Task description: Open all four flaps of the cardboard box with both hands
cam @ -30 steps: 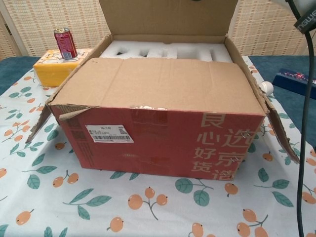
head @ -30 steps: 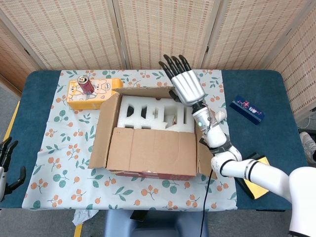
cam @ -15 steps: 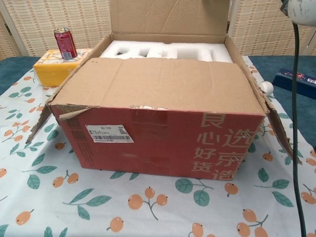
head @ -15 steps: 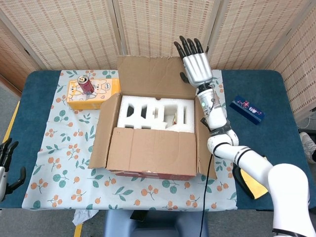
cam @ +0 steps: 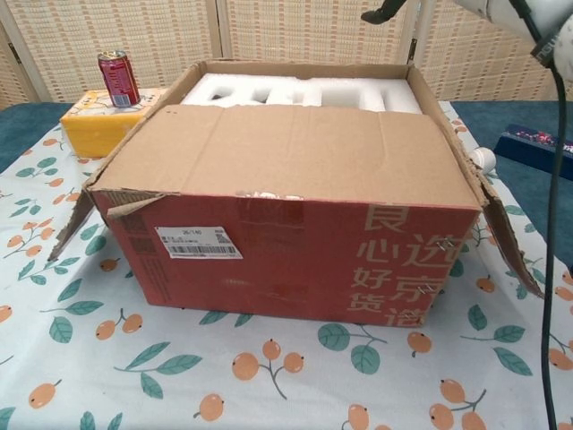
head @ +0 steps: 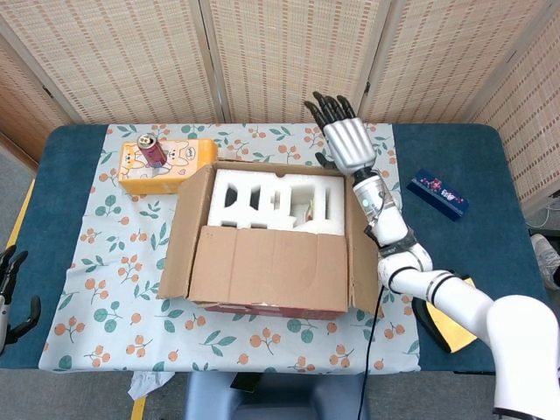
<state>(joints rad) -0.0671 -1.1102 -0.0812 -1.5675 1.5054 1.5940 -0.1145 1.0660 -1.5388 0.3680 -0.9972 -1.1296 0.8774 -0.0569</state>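
The cardboard box [head: 267, 241] sits in the middle of the surface [head: 472, 254], on a cloth with leaves and little orange fruits [head: 105, 289]. The near flap [head: 267, 267] lies flat over the front half of the box like a lid. The left flap [head: 182, 232] and the right flap [head: 363, 271] hang out over the sides. In the head view the far flap [head: 262, 159] is folded back and shows only as a thin brown edge behind the box. White foam [head: 276, 199] fills the open back half.

The right hand [head: 344, 140] is up in the air just past the far right corner of the box. Its dark fingers [head: 331, 108] are spread apart and it holds nothing. It does not touch the box. In the chest view a dark fingertip [cam: 385, 12] pokes in at the top edge, and part of the white arm shows in the top right corner.

The left hand [head: 13, 293] is low at the left edge of the head view, well apart from the box. Its fingers are apart and it holds nothing.

A yellow box [head: 166, 166] stands just beside the far left corner of the cardboard box, with a red can [head: 152, 150] upright on top of it. A blue packet [head: 437, 193] lies on the bare blue surface to the right, well apart from the box. A yellow and black thing [head: 446, 328] lies near the right arm, partly hidden.

There is open cloth in front of the box and to its left.
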